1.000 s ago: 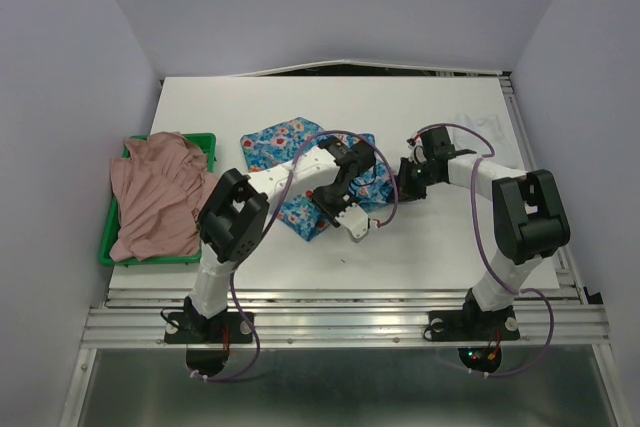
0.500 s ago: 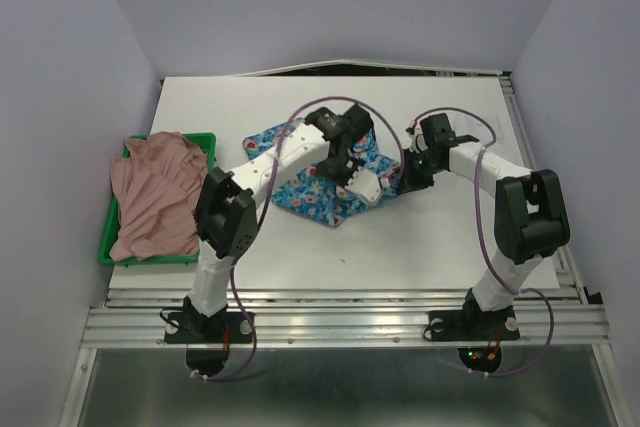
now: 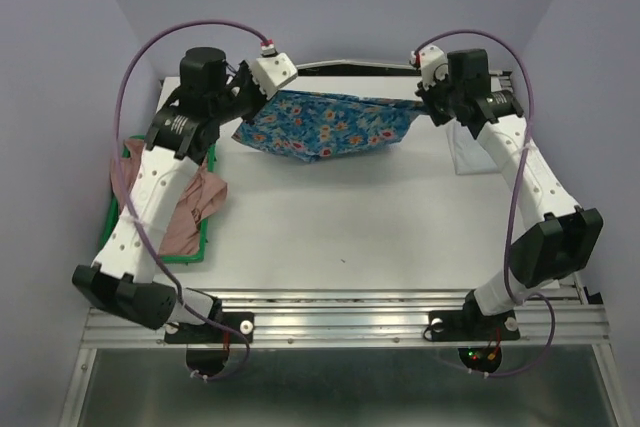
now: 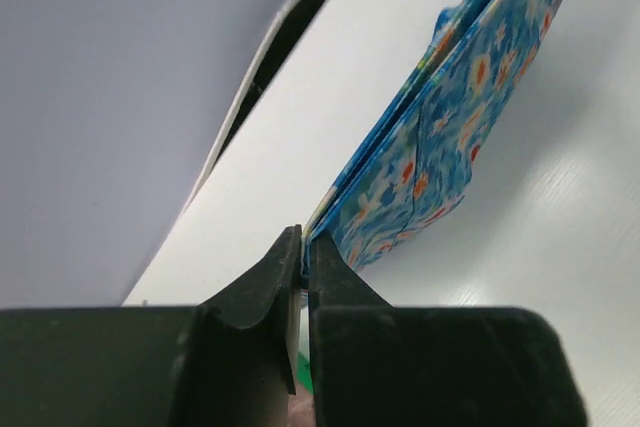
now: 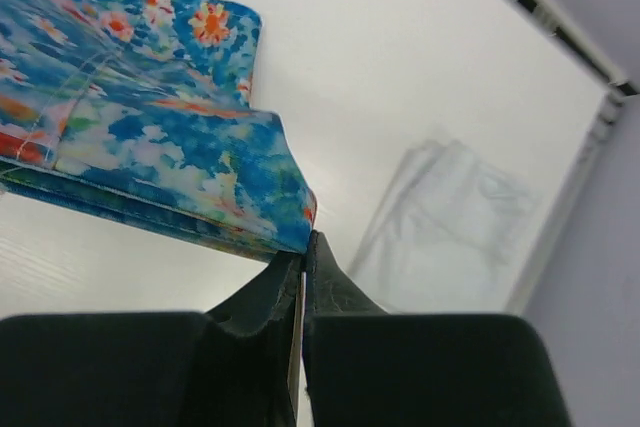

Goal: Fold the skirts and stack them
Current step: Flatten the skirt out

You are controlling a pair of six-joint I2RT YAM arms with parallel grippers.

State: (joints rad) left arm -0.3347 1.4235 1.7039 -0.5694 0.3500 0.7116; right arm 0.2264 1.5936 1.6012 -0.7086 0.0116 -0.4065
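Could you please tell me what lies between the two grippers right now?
The blue floral skirt spans the gap, one corner pinched by the left gripper, the other by the right gripper; the top view shows it.

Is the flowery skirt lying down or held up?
Held up and stretched: the left gripper and right gripper each pinch a top corner, and the skirt hangs between them.

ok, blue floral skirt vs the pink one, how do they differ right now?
The blue floral skirt hangs stretched between the left gripper and right gripper; the pink skirt lies on the green tray, ungripped. The blue floral skirt is pulled flat; the pink skirt is bunched, spilling over the rim. The blue floral skirt is flower-printed; the pink skirt is plain. Both are soft cloth.
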